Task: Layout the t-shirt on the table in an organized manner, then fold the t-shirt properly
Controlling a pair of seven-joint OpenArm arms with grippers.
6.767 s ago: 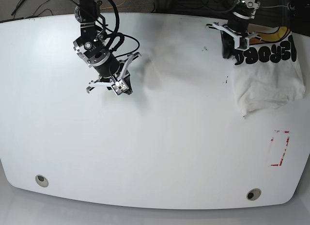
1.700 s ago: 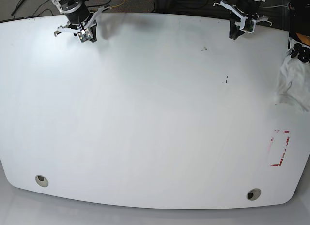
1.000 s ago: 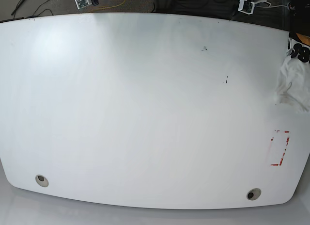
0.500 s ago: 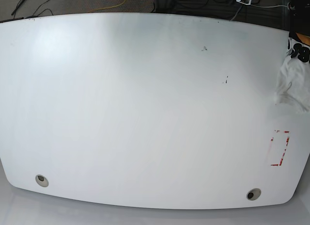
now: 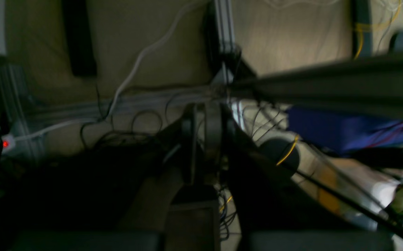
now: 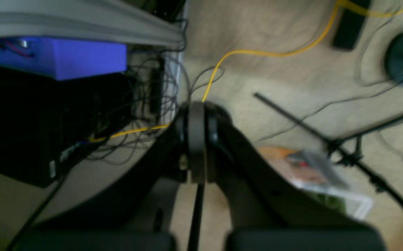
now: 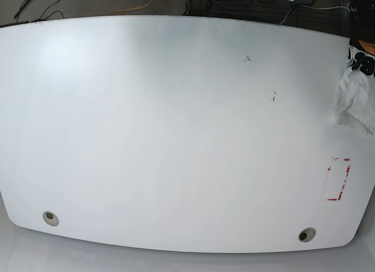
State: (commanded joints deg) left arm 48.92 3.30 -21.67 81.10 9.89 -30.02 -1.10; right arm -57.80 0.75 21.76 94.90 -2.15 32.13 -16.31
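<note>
t-shirt [image 7: 356,99] crumpled, off-white — glossy curved table [image 7: 176,137] edge

beige floor [image 6: 292,69], cables [image 6: 257,52] (yellow, black)

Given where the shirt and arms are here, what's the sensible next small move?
Probably bring the left arm back over the table toward the t-shirt: it lies bunched at the table's edge, partly out of frame, and neither arm is above the table in the base view.
</note>
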